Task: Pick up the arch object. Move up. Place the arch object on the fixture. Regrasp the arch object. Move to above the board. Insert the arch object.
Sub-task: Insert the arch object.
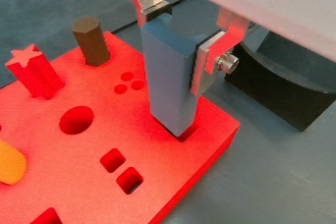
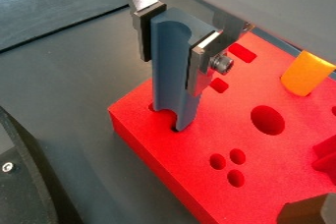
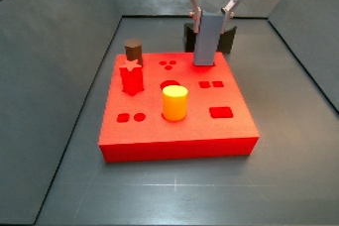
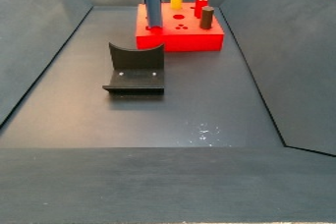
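- Gripper (image 1: 182, 39) poised over a corner of the red board (image 1: 197, 169), silver finger plates clamped on the upper part of the arch object (image 1: 171, 76) from either flat side.
- Arch object held upright, slate blue-grey, lower end touching or just entering the board's top face near the edge (depth not clear from any view); same grasp seen in another wrist view (image 2: 175, 66).
- In a side view, gripper (image 3: 212, 14) and arch object (image 3: 207, 42) at the board's far edge (image 3: 179, 141), fixture (image 3: 228, 40) just behind them.
- In a side view, fixture (image 4: 136, 69) alone on the dark floor, well apart from the board (image 4: 184, 36); arch object (image 4: 153, 10) standing at the board's near corner.
- On the board: yellow cylinder (image 3: 173, 102), red star peg (image 3: 130, 75), brown hexagonal prism (image 3: 133, 50), all upright in their holes.
- Open holes nearby: one round, three small dots, two small squares (image 1: 121, 167).
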Controlling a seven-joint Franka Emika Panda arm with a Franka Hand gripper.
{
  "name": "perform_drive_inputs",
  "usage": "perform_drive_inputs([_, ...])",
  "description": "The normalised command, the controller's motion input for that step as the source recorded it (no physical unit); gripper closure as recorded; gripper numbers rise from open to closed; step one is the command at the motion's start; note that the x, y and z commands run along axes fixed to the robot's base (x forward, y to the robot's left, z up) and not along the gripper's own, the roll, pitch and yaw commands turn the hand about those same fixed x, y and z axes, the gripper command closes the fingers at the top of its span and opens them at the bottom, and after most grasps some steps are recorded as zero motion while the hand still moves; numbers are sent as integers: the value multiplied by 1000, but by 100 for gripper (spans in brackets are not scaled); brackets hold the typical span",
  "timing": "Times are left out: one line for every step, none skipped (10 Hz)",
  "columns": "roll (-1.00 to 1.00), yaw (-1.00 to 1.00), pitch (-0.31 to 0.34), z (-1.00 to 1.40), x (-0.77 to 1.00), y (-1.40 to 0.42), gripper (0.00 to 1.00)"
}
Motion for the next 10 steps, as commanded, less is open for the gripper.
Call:
perform_drive_inputs([0, -14, -17, -194, 0, 14, 100])
perform_drive_inputs([-10, -43, -31, -200, 134, 0, 100])
perform_drive_inputs([0, -43, -34, -251, 26, 17, 100])
perform_drive_inputs([0, -43, -33, -317, 46, 60, 100])
perform_drive_inputs([0, -51, -1, -360, 211, 74, 100])
perform_drive_inputs([39, -71, -24, -429, 57, 14, 100])
perform_drive_inputs([59, -126, -67, -517, 0, 0, 100])
perform_drive_inputs([96, -163, -54, -506, 0, 0, 100])
perform_drive_inputs([-10, -83, -174, -334, 0, 0, 100])
perform_drive_inputs([-56, -51, -64, -117, 63, 91, 100])
